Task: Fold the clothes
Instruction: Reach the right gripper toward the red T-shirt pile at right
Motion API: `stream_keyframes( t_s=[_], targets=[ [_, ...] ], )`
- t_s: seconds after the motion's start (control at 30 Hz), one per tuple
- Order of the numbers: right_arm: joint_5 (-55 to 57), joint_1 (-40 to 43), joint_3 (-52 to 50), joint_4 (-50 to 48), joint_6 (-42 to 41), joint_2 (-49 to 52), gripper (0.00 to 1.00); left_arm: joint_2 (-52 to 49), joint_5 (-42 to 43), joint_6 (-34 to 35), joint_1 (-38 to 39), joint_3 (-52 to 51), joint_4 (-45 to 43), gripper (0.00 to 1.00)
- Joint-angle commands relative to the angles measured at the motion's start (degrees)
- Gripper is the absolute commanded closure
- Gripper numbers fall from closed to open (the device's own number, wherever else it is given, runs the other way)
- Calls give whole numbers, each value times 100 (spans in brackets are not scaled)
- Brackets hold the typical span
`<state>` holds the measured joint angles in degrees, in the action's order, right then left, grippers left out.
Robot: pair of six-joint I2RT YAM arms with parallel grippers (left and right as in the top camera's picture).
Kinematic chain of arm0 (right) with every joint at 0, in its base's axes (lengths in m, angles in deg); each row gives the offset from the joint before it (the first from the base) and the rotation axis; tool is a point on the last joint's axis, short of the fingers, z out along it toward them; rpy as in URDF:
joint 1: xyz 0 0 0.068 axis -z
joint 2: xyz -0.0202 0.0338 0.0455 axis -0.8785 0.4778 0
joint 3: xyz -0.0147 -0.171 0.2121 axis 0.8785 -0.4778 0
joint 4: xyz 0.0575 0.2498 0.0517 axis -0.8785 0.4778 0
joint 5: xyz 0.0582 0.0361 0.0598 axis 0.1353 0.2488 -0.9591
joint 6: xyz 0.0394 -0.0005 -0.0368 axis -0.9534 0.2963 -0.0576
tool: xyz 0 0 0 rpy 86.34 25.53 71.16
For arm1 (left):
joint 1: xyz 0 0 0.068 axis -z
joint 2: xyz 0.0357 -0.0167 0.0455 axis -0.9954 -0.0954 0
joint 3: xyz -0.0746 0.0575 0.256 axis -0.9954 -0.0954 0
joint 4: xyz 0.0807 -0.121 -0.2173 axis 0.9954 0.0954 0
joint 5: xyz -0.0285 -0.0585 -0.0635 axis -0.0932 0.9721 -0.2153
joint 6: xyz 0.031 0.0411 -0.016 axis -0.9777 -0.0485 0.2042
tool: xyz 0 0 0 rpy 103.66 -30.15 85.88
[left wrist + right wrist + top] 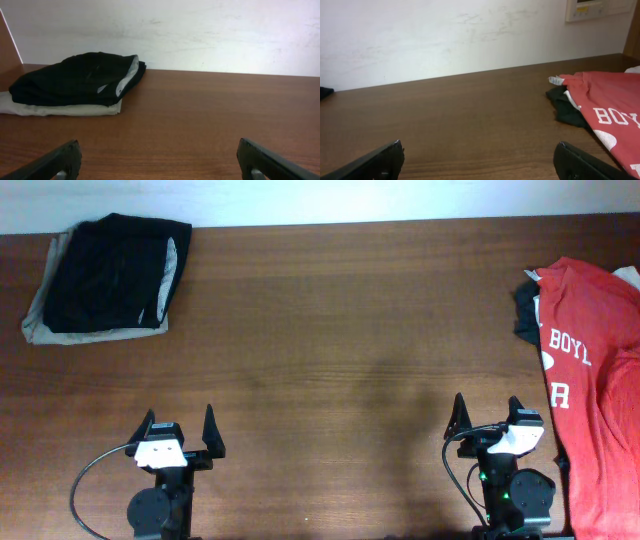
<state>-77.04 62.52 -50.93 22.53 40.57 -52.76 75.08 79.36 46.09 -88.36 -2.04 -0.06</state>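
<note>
L tool [180, 420] & R tool [489, 408] both spread wide, holding nothing (red T-shirt [590, 370] lies near R tool).

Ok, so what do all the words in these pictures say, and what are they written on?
"BOYL": white letters on the red T-shirt. They run up to a fold, so the word may be longer.
"R": a white letter lower on the same shirt. The rest of that row is hidden.
Wall panel: it has a little display, but it is too blurred to read.
Folded black garment: no writing shows.
</note>
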Motion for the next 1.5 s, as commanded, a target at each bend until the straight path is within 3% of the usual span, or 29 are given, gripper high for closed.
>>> stream_keyframes(
  t_s=[0.0,0.63,0.73,0.87,0.97,1.07,1.2,1.37,1.47],
  targets=[
    [72,-31,-26,42,-24,-37,1,52,-39,-129,-35,-15,44,1],
    [68,-31,-26,-44,-28,-37,1,52,-39,-131,-35,-15,44,1],
    [-734,-31,-26,-581,-914,-37,1,52,-37,-131,-35,-13,44,1],
    [-2629,-31,-26,-960,-3327,-37,1,52,-39,-131,-35,-15,44,1],
    [-2717,-31,-26,-1233,-4070,-37,1,52,-37,-131,-35,-15,44,1],
    [-2712,-31,-26,-1602,-4081,-37,1,52,-39,-131,-35,-15,44,1],
    [-2444,-31,70,-2929,-3963,-37,1,52,-39,-131,-35,-15,44,1],
    [-1318,-31,1167,-2345,-2590,275,1,52,-39,-129,-35,-13,44,1],
    [-804,-31,2184,-1711,-1473,997,1,52,-39,-131,-35,-13,44,1]
  ],
)
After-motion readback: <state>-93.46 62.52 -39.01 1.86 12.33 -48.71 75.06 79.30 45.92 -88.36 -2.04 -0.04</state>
